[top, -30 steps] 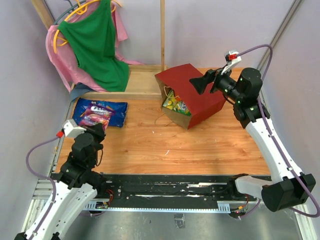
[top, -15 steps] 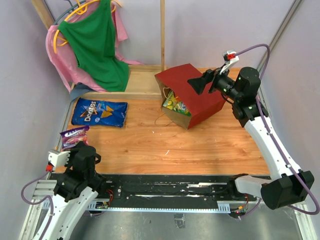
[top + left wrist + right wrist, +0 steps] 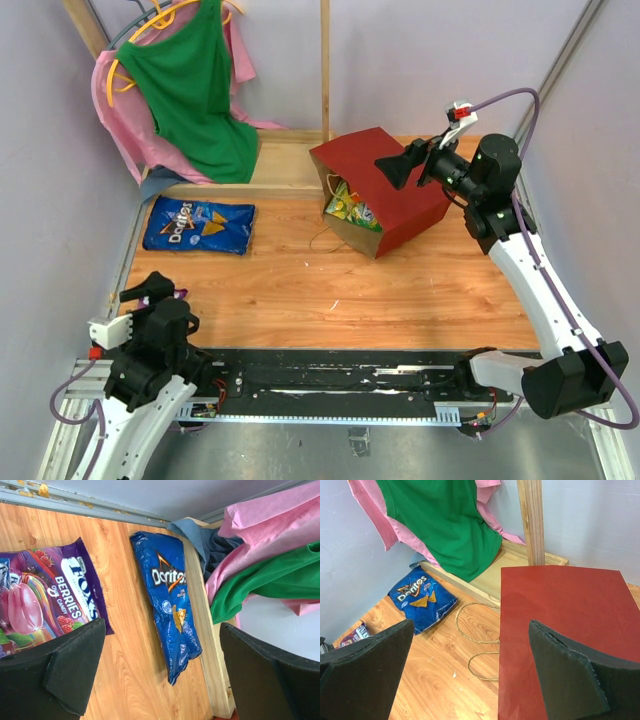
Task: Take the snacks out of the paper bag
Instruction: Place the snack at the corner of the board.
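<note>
The dark red paper bag (image 3: 392, 192) lies on its side at the back right, its mouth facing left. Yellow-green snacks (image 3: 351, 207) show inside the mouth. The blue Doritos bag (image 3: 198, 226) lies flat at the left. A purple candy packet (image 3: 45, 600) rests on the table by the left edge, under my left gripper (image 3: 160, 675), which stands open with nothing between its fingers. In the top view the left gripper (image 3: 150, 292) covers most of that packet. My right gripper (image 3: 405, 165) hovers open just above the bag (image 3: 565, 630), holding nothing.
Green and pink clothes (image 3: 190, 95) hang at the back left over a raised wooden ledge (image 3: 285, 165). A wooden post (image 3: 325, 60) stands behind the bag. The bag's cord handles (image 3: 475, 640) trail on the table. Walls close in on both sides.
My left gripper carried the purple packet from over the Doritos bag back to the near left edge, then opened and let it go. The right arm barely moved.
</note>
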